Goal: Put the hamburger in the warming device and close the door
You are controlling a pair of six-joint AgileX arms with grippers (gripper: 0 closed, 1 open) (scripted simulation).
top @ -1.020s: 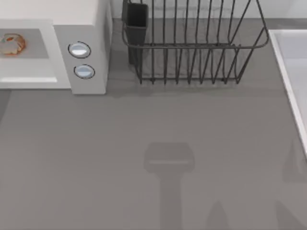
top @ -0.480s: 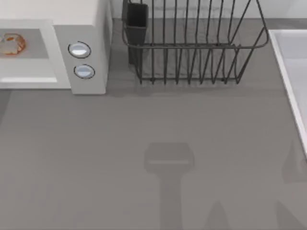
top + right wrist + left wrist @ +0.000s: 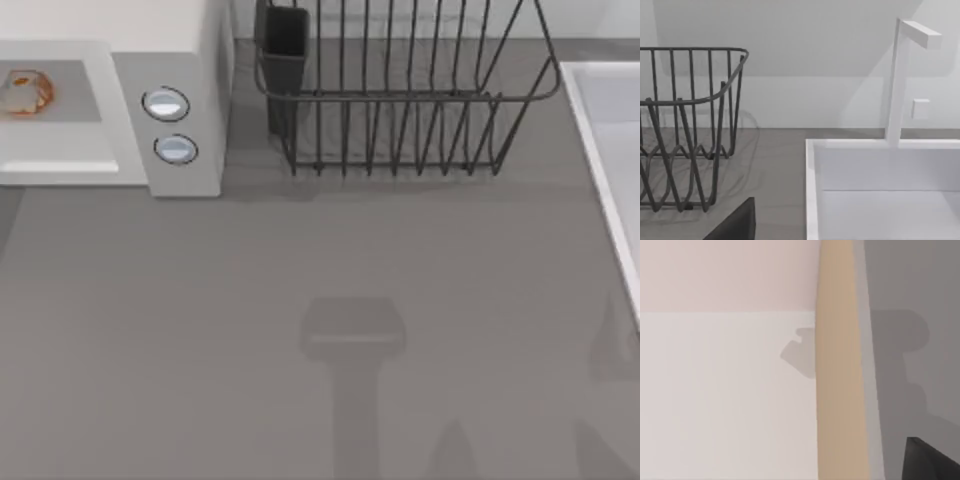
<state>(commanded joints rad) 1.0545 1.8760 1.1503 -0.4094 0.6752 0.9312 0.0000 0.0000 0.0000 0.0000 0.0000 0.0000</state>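
The hamburger (image 3: 22,92), a small tan bun with orange-red filling, lies on the grey floor inside the warming device (image 3: 185,60), a white microwave at the table's far left with two round knobs (image 3: 166,104) on its panel. Its cavity faces the table front and stands uncovered; the door is out of view. A dark piece of my left gripper (image 3: 930,462) sits in a corner of the left wrist view, beside a white surface and a tan strip (image 3: 840,390). A dark fingertip of my right gripper (image 3: 735,225) points toward the sink.
A black wire dish rack (image 3: 400,100) with a dark cup (image 3: 283,40) stands at the back middle. A white sink basin (image 3: 880,190) with a tap (image 3: 900,75) lies along the right side. Arm shadows fall on the grey table (image 3: 300,260) near its front right.
The hamburger's look has changed very slightly. Nothing has visibly moved.
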